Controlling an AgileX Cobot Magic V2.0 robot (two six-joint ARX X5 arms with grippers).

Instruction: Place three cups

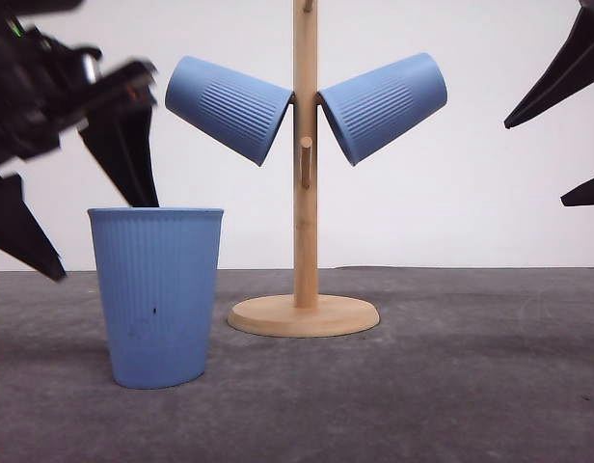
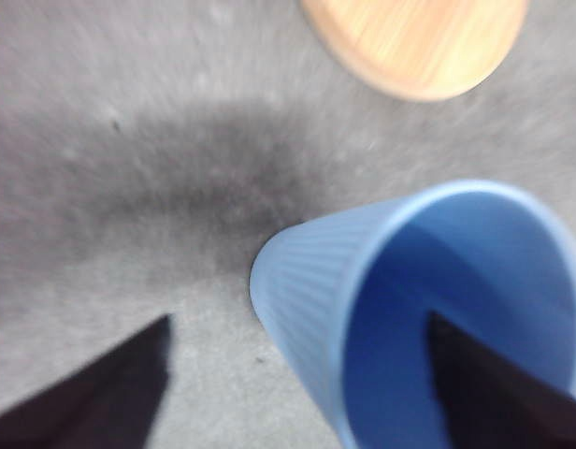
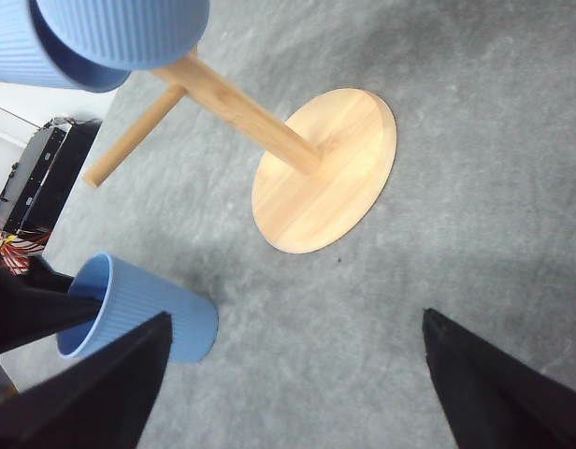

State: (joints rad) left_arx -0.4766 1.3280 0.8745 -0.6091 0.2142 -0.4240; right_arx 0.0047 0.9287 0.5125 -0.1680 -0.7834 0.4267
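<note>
One light-blue ribbed cup point(image 1: 158, 294) stands upright on the grey table, left of the wooden stand point(image 1: 305, 174). Two more cups point(image 1: 229, 106) point(image 1: 382, 104) hang tilted on the stand's pegs, one on each side of the post. My left gripper point(image 1: 102, 238) is open at the standing cup's rim. In the left wrist view one finger point(image 2: 484, 393) reaches inside this cup point(image 2: 316, 290) and the other finger point(image 2: 101, 393) stays outside its wall. My right gripper point(image 1: 536, 164) hangs open and holds nothing, high at the right, away from the stand.
The stand's round wooden base point(image 1: 304, 315) point(image 3: 325, 173) rests mid-table, close to the right of the standing cup point(image 3: 138, 313). A bare peg point(image 1: 306, 159) sticks out lower on the post. Grey table point(image 1: 471, 367) stretches to the right under the right gripper point(image 3: 295, 318).
</note>
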